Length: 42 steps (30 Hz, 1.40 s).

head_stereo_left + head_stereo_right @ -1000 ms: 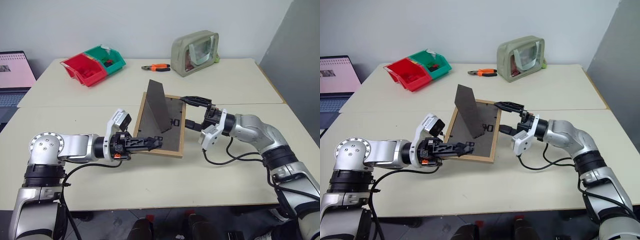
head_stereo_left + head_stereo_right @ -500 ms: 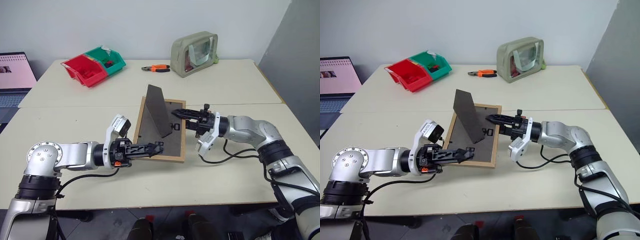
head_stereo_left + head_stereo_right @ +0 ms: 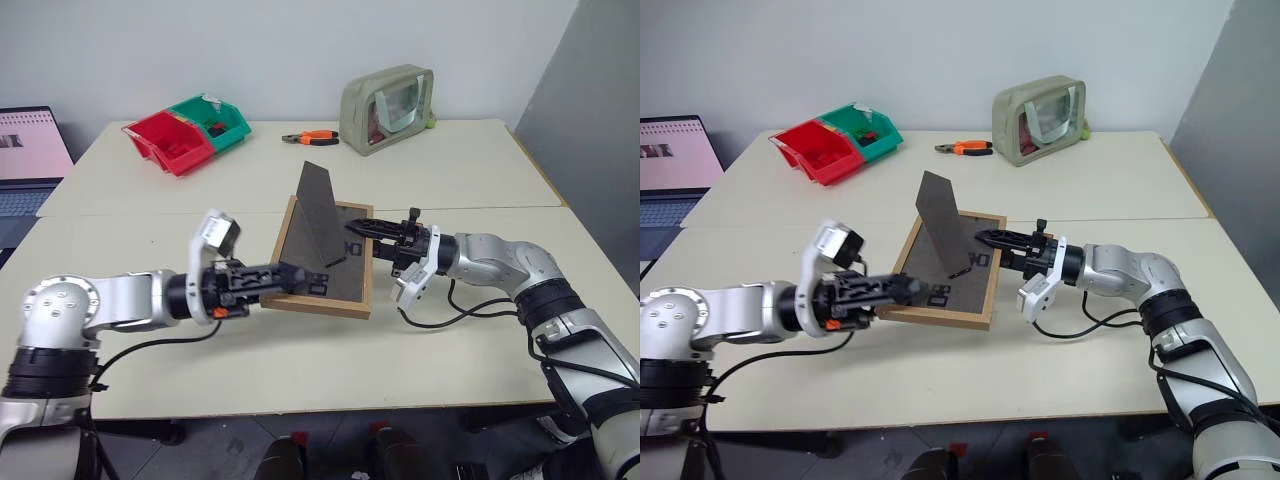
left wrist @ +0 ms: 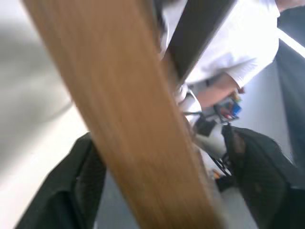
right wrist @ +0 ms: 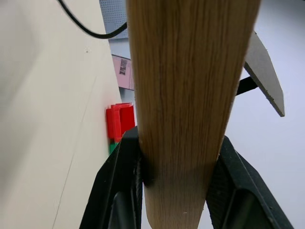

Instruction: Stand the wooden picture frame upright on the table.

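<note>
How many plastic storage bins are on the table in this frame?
2: a red bin and a green bin, side by side and touching at the far left of the table. Nothing in view looks able to hide another.

One wooden picture frame (image 3: 324, 262) is held up over the middle of the desk (image 3: 300, 370), and everything else is counted from it. Two claws are there: the left claw (image 3: 290, 277) at its near left corner, the right claw (image 3: 362, 233) at its right edge. Beyond the frame I count two bins, one red bin (image 3: 167, 140) and one green bin (image 3: 213, 118), one pair of pliers (image 3: 311, 136), one olive pouch (image 3: 390, 105). One laptop (image 3: 28, 150) stands far left of the frame.
</note>
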{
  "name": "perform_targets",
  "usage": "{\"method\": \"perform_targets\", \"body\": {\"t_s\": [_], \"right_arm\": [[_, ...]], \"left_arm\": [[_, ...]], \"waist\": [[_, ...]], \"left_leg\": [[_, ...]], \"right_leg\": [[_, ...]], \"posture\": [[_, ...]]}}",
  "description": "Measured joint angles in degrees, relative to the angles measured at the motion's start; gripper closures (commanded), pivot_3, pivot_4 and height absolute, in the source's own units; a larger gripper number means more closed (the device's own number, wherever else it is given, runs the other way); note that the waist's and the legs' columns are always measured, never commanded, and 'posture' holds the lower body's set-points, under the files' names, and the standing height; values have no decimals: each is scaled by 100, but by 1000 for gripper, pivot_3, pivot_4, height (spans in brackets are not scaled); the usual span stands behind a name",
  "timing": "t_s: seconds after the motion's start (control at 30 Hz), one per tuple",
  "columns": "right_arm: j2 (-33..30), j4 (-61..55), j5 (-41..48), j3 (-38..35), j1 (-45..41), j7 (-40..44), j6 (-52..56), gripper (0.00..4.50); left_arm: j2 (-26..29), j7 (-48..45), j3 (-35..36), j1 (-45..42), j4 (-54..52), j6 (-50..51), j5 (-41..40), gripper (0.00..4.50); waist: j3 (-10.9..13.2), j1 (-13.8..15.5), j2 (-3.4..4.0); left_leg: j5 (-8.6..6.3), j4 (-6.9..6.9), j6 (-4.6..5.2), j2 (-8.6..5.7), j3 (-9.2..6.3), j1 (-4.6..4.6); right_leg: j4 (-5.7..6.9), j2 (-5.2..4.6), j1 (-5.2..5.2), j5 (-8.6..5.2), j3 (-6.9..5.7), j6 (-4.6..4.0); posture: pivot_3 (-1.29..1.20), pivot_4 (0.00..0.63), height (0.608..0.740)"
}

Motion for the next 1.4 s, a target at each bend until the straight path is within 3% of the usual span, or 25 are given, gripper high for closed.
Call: {"method": "perform_targets", "body": {"t_s": [0.13,0.23,0.33,0.43,0.6,0.87,0.93,1.07,1.2,1.27,1.4], "right_arm": [[64,675,585,3,-28,373,188,3212],[636,1495,1832,-54,-13,1522,802,3212],[1401,1697,3080,-295,-19,2850,1664,3212],[2220,1898,4401,-841,-307,4398,3349,3212],[2859,2391,5621,-1615,-991,6116,5899,3212],[3250,3134,5725,-1920,-1008,6651,7206,3212],[3245,3135,5717,-1965,-1007,6652,7284,2511],[3244,3135,5634,-1962,-943,6617,7403,1803],[3037,2910,5396,-1843,-621,6608,7362,568],[2798,2469,5255,-1661,-339,6733,7229,158],[2070,816,4986,-1444,427,6397,7723,33]], "left_arm": [[591,341,1127,673,-87,-282,-13,0],[877,909,2196,1433,-688,-747,465,0],[799,1237,2570,1765,-1626,-1148,1002,0],[521,1443,2480,2077,-2837,-1527,1853,0],[-91,1474,2054,2508,-3956,-2157,3119,0],[-131,831,1823,3224,-4290,-2829,4896,0],[-206,707,1823,3303,-4290,-2885,5038,0],[-216,448,1823,3338,-4269,-2906,5212,0],[-203,138,1801,3216,-4042,-2909,5373,0],[-183,-2,1792,3137,-3860,-2906,5428,0],[-36,-269,1745,2909,-3449,-2802,5472,0]], "waist": [[0,-60,-2],[3,-121,-8],[3,-122,-8],[3,-115,-7],[3,-44,-6],[6,27,-2],[5,27,-3],[5,22,-4],[4,36,-5],[4,44,-4],[0,122,-7]], "left_leg": [[-1,-6,1,13,10,10],[-1,-6,1,49,2,12],[0,-6,0,51,2,13],[0,-6,-2,51,-1,13],[-1,-13,-2,49,2,16],[-2,-13,-1,39,17,14],[-3,-13,-1,40,18,15],[-3,-13,0,39,18,15],[-3,-13,0,39,17,15],[-3,-13,0,39,18,16],[-3,-9,0,36,12,17]], "right_leg": [[0,-1,3,-3,7,-5],[2,-1,9,-4,10,-9],[5,-1,11,-3,11,-9],[4,-1,13,-2,7,-9],[-1,1,12,-3,-1,-10],[-3,9,4,-3,-4,-11],[-2,9,4,-3,-4,-10],[-2,11,4,-3,-6,-10],[-4,12,6,-3,-9,-10],[-3,12,8,-4,-6,-8],[-3,10,15,-4,-13,-7]], "posture": [[0,150,740],[0,150,740],[0,150,740],[0,150,740],[0,150,740],[0,150,740],[0,150,740],[0,150,740],[0,150,740],[0,150,740],[0,150,740]]}}
